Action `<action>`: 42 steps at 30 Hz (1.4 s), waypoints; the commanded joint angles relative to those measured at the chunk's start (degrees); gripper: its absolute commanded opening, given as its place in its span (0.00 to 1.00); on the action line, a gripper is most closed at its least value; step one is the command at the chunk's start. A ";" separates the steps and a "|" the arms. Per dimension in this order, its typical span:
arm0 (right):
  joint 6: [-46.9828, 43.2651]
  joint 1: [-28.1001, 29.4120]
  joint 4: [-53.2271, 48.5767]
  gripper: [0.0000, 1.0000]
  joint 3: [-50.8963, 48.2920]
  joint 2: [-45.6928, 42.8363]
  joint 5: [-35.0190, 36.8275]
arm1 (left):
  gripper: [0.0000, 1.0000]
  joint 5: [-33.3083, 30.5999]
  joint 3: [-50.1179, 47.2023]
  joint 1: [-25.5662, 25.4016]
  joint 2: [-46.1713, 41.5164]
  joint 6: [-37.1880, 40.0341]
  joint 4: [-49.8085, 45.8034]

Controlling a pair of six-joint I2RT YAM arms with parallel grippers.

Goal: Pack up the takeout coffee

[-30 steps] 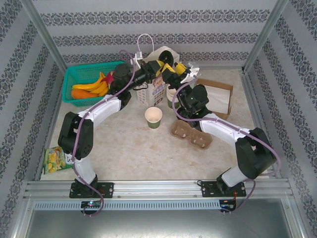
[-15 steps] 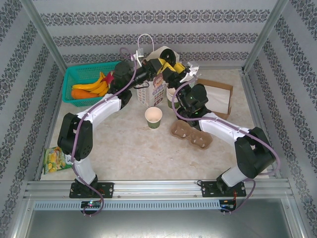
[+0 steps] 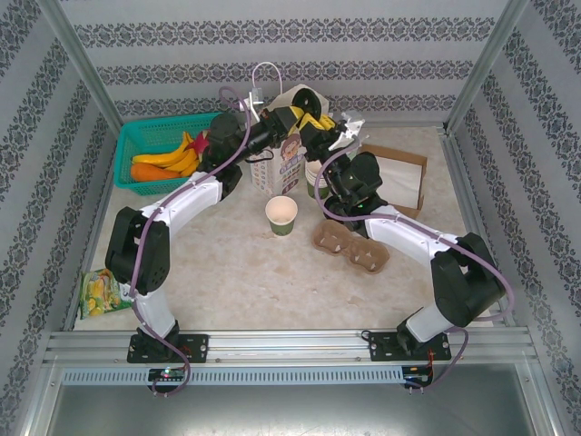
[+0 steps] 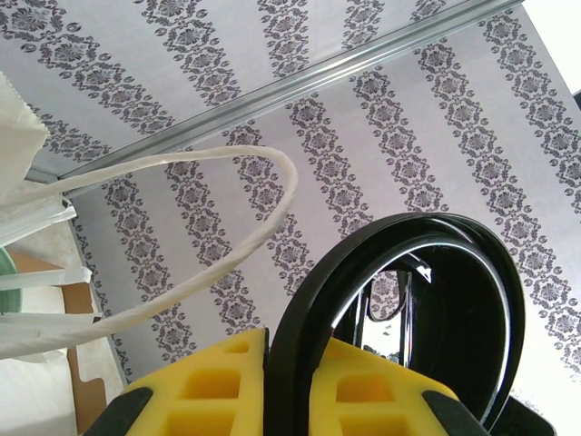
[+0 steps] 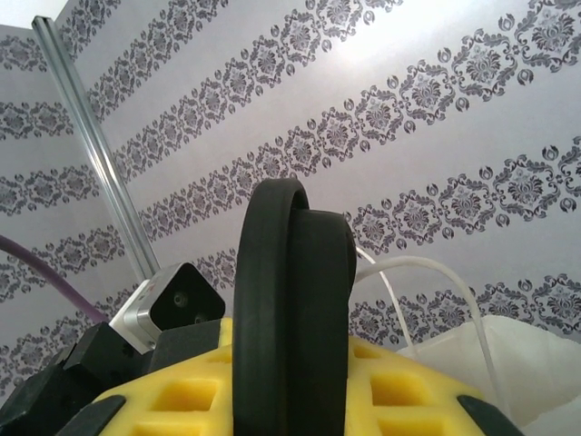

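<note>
Above the white paper bag (image 3: 272,171) at the table's (image 3: 236,263) far edge, my arms stretch forward, wrists tipped upward. My left pincer (image 4: 289,372) and right pincer (image 5: 292,372) both clench the black lid (image 5: 292,263). My takeout coffee cup (image 3: 281,216) stands uncovered mid-table.

I log: grey damask-striped walls (image 3: 272,36) behind the left pincer (image 3: 300,118), aluminium posts (image 3: 80,68) flanking, pale mottled desk (image 3: 245,272) beneath, even light.

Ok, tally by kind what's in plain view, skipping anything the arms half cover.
Filled basket: 1
White bag: 1
Paper cup: 1
Cup tray: 1
Cardboard sheet: 1
Snack packet: 1
Black lid: 1
Total: 7
</note>
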 commanded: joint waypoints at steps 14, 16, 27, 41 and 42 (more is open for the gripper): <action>-21.46 -5.82 -15.87 0.00 0.38 -10.64 -7.42 | 0.54 3.81 -4.60 1.68 -11.02 20.04 -12.54; -27.27 -5.67 -17.17 0.00 0.22 -11.48 -8.89 | 0.72 4.46 -3.91 2.19 -11.75 22.50 -15.52; -78.02 -0.16 -24.32 0.00 0.16 -13.42 -7.42 | 1.00 8.00 2.13 9.81 -17.10 35.75 -39.40; -126.69 7.18 -30.37 0.00 2.01 -8.13 -6.49 | 1.00 1.55 20.42 9.89 -15.82 62.11 -83.00; -128.52 7.31 -30.32 0.00 1.81 -7.86 -7.18 | 1.00 1.94 21.43 9.84 -15.21 63.41 -84.47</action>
